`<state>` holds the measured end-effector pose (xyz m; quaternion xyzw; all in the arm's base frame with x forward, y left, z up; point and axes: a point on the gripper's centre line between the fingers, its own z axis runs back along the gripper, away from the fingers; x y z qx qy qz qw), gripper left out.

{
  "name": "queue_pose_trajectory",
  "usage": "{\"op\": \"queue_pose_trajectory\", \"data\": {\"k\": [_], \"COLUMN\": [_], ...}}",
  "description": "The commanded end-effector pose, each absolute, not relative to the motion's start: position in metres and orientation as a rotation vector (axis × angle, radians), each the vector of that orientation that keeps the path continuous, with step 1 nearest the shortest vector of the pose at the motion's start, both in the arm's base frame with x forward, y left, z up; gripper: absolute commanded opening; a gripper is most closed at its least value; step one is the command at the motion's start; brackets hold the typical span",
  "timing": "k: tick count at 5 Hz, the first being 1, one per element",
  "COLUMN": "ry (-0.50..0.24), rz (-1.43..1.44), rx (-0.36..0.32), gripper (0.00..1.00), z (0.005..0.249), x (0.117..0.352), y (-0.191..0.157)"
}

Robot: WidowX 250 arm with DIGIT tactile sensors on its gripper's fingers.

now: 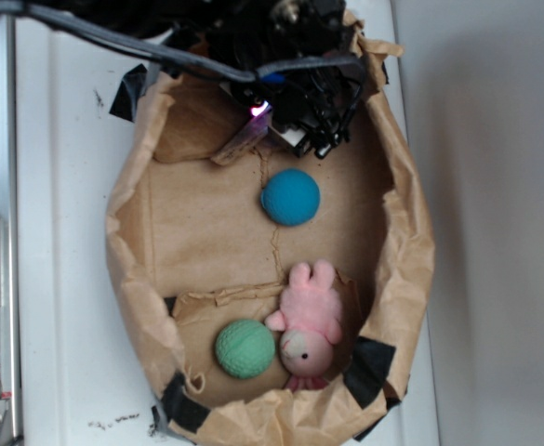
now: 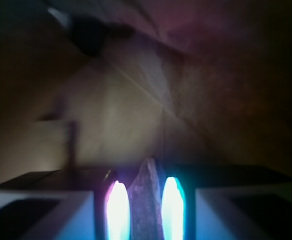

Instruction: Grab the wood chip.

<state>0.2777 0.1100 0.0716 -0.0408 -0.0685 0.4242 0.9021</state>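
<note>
Pincer (image 2: 141,210) sits at the far end of the paper-lined basket (image 1: 406,232), nearly shut, with the wood chip (image 2: 146,200) wedged between its two glowing fingertips (image 2: 117,210); in the wrist view the chip's jagged tip stands up in the narrow gap, so it looks clamped, though I can't confirm firm contact on both sides. To do this well: keep squeeze steady, lift straight up, slow, no twist, since the chip is thin and rough and could pivot or slip out edgewise; clear the torn paper flap (image 1: 244,139) beside it before any sideways travel. In the exterior view the chip itself shows as a pale sliver sticking out of the fingers, below and left of the lit spot. Wrist view is dark and blurred, background is just creased paper. Blue ball (image 1: 290,197) lies just below the pincer, green ball (image 1: 245,348) and pink plush rabbit (image 1: 307,325) well apart at the near end, not in the way. Basket rests on the white tabletop (image 1: 58,232).
</note>
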Motion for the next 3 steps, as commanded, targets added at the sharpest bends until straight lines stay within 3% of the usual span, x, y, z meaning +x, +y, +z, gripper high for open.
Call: {"op": "queue_pose_trajectory", "data": {"k": [1, 3], "ry": [-0.246, -0.27], "rz": [0.928, 0.927], "rx": [-0.204, -0.221], "gripper": [0.0, 0.0], "z": [0.1487, 0.1525], "x": [0.256, 0.2517], "y": [0.1294, 0.1304]}}
